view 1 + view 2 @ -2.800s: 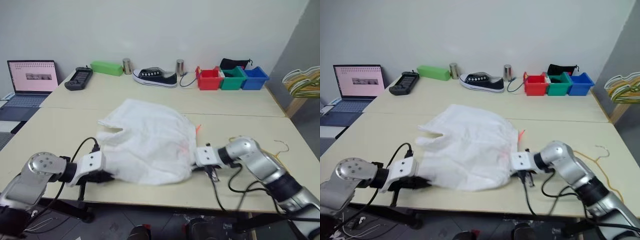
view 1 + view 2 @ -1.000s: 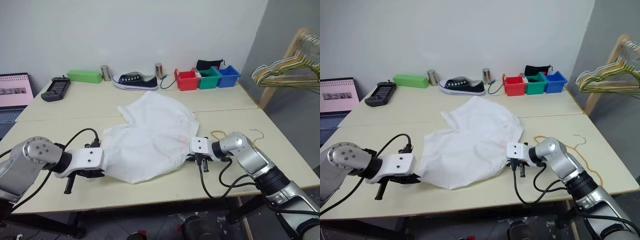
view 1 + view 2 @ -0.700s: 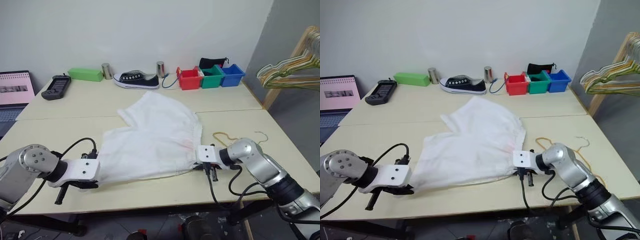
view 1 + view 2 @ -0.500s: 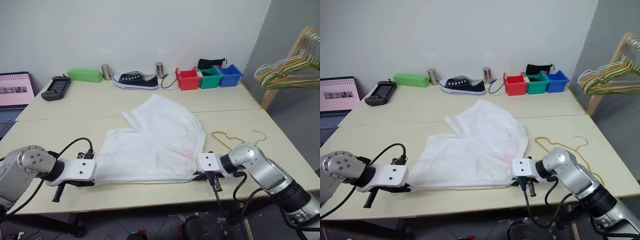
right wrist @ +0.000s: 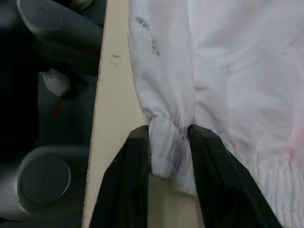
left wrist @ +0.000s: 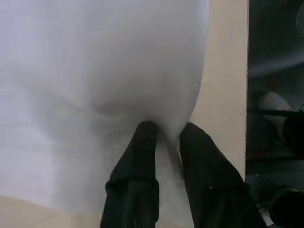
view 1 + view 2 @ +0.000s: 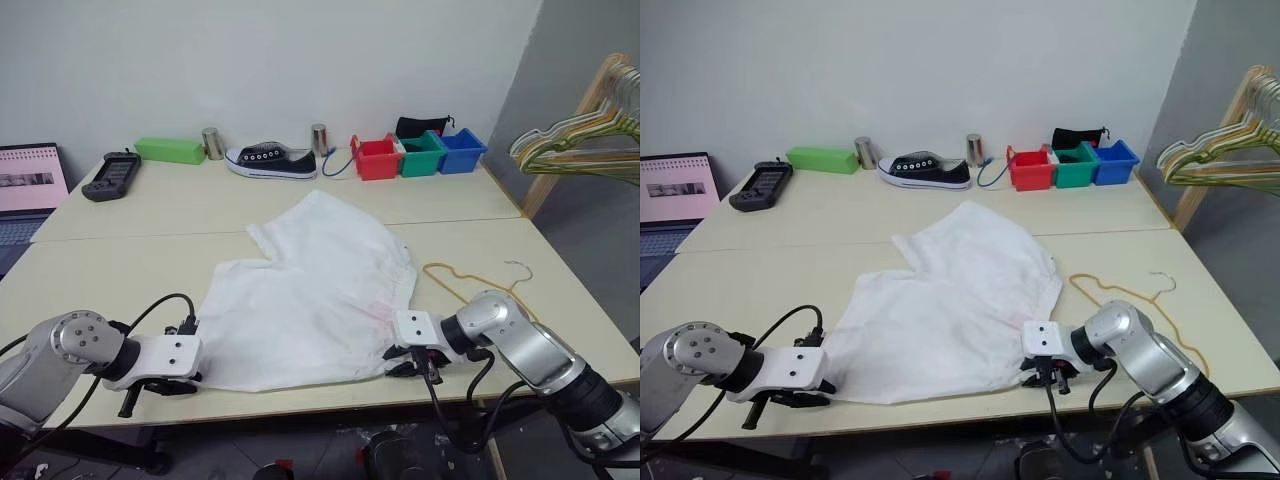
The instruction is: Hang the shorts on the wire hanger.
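Lying flat, the shorts (image 7: 310,300) sit bunched between both pincers' fingers

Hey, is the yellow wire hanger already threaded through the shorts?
No, the wire hanger lies bare on the table beside the shorts, on the robot's right.

Both tools (image 7: 195,372) (image 7: 400,365) low, fabric-pinching.

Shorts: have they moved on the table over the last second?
Only slightly. The shorts' near side shifted a little toward the table's near edge: the far leg end still lies about as far from the sneaker, and the fabric is spread flatter.
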You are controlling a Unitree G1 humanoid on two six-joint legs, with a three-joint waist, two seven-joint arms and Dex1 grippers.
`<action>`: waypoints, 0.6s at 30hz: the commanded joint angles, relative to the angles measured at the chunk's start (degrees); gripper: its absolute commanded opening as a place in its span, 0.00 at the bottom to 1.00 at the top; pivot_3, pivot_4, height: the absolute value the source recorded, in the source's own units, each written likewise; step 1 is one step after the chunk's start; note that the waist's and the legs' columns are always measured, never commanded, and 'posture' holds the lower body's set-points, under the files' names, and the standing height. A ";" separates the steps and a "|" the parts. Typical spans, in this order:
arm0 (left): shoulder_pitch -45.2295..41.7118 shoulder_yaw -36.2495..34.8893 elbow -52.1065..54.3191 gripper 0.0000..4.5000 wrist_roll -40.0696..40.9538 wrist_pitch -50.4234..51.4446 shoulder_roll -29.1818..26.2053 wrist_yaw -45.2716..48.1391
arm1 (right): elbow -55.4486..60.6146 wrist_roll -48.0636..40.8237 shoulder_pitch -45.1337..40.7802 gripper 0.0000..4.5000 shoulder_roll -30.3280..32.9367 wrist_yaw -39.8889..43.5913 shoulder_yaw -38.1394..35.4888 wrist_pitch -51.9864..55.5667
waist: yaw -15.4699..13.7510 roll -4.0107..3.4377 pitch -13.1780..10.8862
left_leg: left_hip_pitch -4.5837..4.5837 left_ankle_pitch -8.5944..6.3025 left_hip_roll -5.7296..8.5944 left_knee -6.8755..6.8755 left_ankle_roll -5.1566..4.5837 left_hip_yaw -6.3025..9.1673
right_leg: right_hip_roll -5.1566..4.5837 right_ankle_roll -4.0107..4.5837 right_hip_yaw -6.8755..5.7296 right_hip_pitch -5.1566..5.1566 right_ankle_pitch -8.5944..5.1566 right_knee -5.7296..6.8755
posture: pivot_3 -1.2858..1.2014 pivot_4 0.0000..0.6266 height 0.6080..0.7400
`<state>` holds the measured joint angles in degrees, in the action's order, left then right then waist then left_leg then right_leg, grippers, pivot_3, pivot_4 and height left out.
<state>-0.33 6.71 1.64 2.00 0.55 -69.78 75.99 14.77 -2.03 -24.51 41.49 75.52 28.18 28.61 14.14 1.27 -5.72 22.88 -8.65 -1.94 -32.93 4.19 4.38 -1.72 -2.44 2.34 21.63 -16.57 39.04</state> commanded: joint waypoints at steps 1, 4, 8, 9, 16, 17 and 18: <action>-0.54 -2.75 2.66 0.44 2.68 0.59 -1.15 1.96 | 5.49 -3.97 -1.40 0.57 2.36 2.34 -3.02 2.38 | 0.00 0.01 -0.01 | 0.01 0.00 0.00 0.00 0.00 0.00 | 0.00 0.00 0.00 0.01 0.00 0.00 | 0.45 0.08 1.00; -0.91 -3.80 5.88 0.57 5.52 2.81 -1.25 3.60 | 8.33 -6.82 -1.71 0.71 3.96 2.62 -5.07 5.00 | 0.02 0.03 -0.04 | 0.03 -0.01 0.00 0.01 0.02 0.00 | -0.01 0.01 0.00 0.03 -0.01 -0.01 | 0.44 0.08 1.00; -6.64 -4.31 12.44 0.78 13.12 11.29 2.76 3.21 | 9.83 -11.36 -2.29 0.95 5.03 -1.45 -12.36 13.58 | 0.00 0.06 -0.10 | 0.02 -0.02 0.00 0.01 0.03 0.00 | -0.03 0.01 -0.01 0.03 -0.01 -0.02 | 0.43 0.08 1.00; -8.35 -4.05 13.79 0.82 14.59 13.69 4.44 2.01 | 9.33 -11.64 -2.35 0.98 5.11 -2.78 -13.65 14.91 | 0.00 0.09 -0.11 | 0.01 -0.02 0.02 0.01 0.03 0.00 | -0.06 0.01 -0.02 0.00 -0.01 -0.03 | 0.42 0.08 1.00; -22.76 3.22 16.24 0.88 16.10 28.13 26.75 -14.12 | -1.67 -6.03 -0.56 1.00 7.17 -16.94 -21.11 16.33 | 0.68 0.19 -0.13 | 0.00 0.00 0.26 -0.20 0.00 -0.01 | -0.19 -0.22 0.04 -0.30 0.12 -0.15 | 0.39 0.08 1.00; -24.09 5.34 15.61 0.88 14.51 27.89 30.48 -16.67 | -4.77 -4.94 -0.53 1.00 7.89 -19.01 -22.41 15.56 | 1.03 0.20 -0.12 | 0.01 0.00 0.26 -0.24 0.00 -0.04 | -0.19 -0.24 0.09 -0.29 0.13 -0.16 | 0.38 0.07 1.00; -25.21 7.24 14.98 0.88 13.07 27.69 33.60 -18.73 | -7.64 -4.08 -0.54 1.00 8.71 -20.51 -23.35 14.61 | 1.33 0.20 -0.11 | 0.02 0.01 0.27 -0.27 0.00 -0.06 | -0.18 -0.28 0.12 -0.32 0.15 -0.16 | 0.38 0.07 1.00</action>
<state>-23.51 11.31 16.16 17.03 28.23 -38.98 61.23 10.47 -7.79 -24.53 48.60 58.15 8.59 44.98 15.47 1.47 -5.84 22.91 -8.64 -1.64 -33.24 4.19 4.31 -1.90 -2.72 2.48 21.29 -16.42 38.87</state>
